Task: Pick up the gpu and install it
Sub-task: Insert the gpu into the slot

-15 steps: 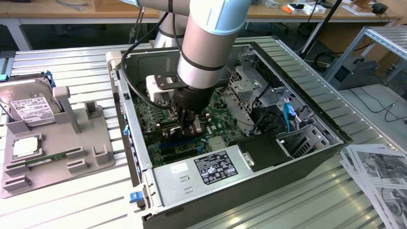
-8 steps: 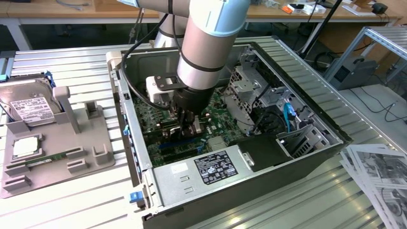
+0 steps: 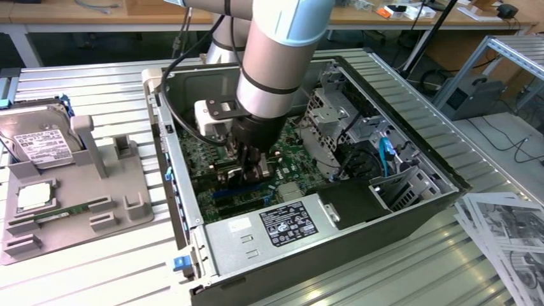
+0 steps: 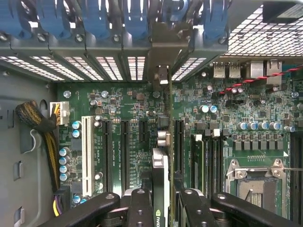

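Install step: gripper (image 4: pixel 161 201) clamped on gpu (image 4: pixel 163 142), edge-on above motherboard (image 4: pixel 128 137) slot; needs straight downward press to seat

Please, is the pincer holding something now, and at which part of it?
Yes. The pincer holds the gpu edge-on by its upper edge, a finger on each flat side, above the motherboard inside the computer case.

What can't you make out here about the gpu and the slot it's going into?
- Exterior view: the gpu is hidden behind the arm and gripper.
- Wrist view: the card appears edge-on, so its slot underneath is covered; seating can't be judged.
- Wrist view: the fingers are cut off by the picture's edge.
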{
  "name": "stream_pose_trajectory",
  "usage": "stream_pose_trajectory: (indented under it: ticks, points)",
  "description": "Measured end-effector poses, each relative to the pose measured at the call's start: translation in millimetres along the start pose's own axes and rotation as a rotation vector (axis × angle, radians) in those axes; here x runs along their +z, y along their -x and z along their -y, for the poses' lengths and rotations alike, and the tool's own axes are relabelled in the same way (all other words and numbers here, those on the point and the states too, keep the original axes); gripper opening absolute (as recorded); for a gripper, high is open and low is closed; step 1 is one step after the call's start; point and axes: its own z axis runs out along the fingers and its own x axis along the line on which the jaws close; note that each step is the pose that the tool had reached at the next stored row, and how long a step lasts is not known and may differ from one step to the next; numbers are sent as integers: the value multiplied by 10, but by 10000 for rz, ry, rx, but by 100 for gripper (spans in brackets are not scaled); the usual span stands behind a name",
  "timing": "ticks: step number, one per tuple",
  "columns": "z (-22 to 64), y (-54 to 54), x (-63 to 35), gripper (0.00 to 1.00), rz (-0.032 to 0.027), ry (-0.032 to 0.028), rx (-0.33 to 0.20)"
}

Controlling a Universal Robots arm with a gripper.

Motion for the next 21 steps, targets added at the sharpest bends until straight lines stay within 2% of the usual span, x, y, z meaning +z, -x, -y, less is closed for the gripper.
stream_pose_trajectory:
  ticks: [7, 13, 21]
  points:
    - [6, 1, -30, 27, -6, 4, 2]
    - [116, 1, -35, 27, -1, 0, -1]
    - [191, 2, -40, 27, -2, 0, 0]
